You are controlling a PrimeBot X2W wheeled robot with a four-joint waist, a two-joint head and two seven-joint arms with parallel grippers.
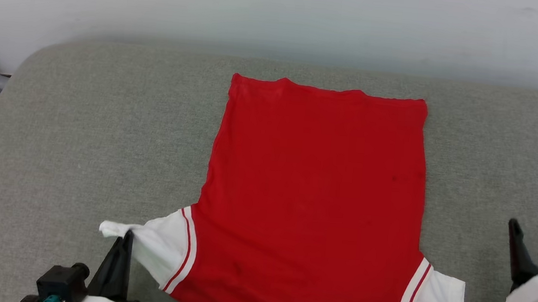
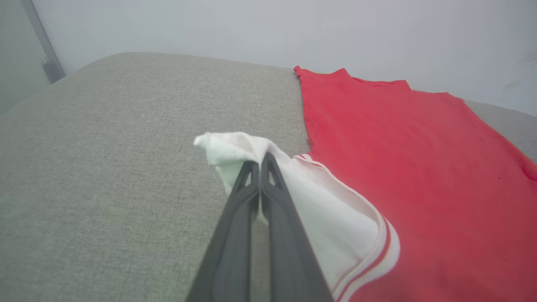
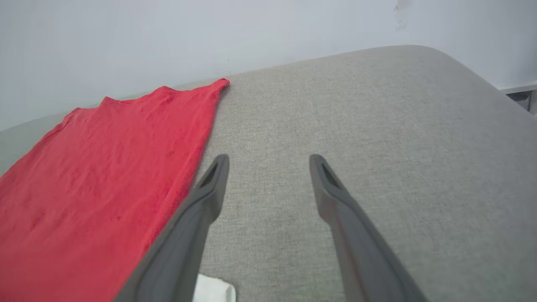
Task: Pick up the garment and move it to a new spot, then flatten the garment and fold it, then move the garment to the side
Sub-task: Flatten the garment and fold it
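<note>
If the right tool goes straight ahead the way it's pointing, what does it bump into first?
Probably the bare gray cushion just ahead of the right tool, not the red shirt beside it; depth is hard to judge.

Left gripper (image 1: 126, 239) low at lower left, fingers pressed tight together, tips pointing up, pinching white sleeve edge of garment (image 1: 313, 197). Right gripper (image 1: 531, 229) at lower right, fingers spread wide, tips up, nothing between them, pale wrist casing just behind.
</note>
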